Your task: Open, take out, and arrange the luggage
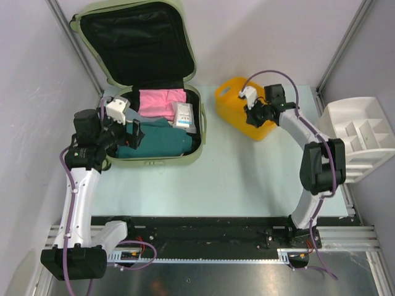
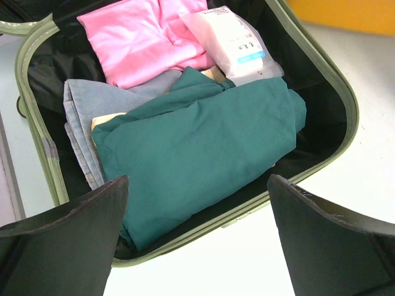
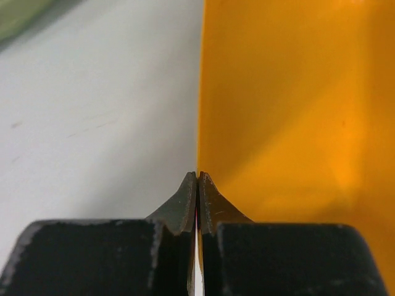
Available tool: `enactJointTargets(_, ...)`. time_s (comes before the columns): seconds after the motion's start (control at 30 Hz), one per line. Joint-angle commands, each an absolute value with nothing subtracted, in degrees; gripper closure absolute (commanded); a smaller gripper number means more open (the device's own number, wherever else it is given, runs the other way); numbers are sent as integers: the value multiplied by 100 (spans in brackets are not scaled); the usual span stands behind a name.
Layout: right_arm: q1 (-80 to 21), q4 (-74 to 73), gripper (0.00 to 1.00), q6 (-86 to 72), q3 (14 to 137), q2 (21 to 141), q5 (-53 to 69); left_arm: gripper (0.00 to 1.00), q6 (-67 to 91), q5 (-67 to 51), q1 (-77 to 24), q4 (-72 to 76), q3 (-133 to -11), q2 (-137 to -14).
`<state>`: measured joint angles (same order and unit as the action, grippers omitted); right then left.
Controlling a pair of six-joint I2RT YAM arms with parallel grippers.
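Observation:
The sage-green luggage (image 1: 154,161) lies open at the back left, its black-lined lid (image 1: 133,43) propped up. Inside it are a folded teal garment (image 1: 157,140), a pink cloth (image 1: 162,102), a white packet (image 1: 183,115) and pale jeans (image 2: 80,123). My left gripper (image 1: 128,128) hangs open over the case's near left corner. In the left wrist view its fingers (image 2: 68,240) straddle the teal garment (image 2: 197,154) and the rim (image 2: 345,92), holding nothing. My right gripper (image 1: 254,114) is shut on the thin edge of the yellow tub (image 1: 231,95), which runs straight into its fingertips (image 3: 199,176).
A white divided organizer tray (image 1: 361,132) stands at the right edge of the table. The yellow tub (image 3: 296,111) sits just right of the luggage. Frame posts and grey walls close in the back and sides.

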<state>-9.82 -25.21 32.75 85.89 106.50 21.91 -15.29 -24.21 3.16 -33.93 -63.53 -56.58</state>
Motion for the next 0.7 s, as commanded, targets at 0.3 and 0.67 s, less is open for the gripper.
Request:
enactJointTargets(0.3, -625, -5166, 100, 8039, 7032, 8527, 4174, 0, -1450, -2470, 290, -3893, -6574, -5642)
enactJointTargets(0.67, -246, -5370, 73, 9361, 6688, 8385, 4359, 0, -1775, -2215, 299, -4262, -6583, -5686)
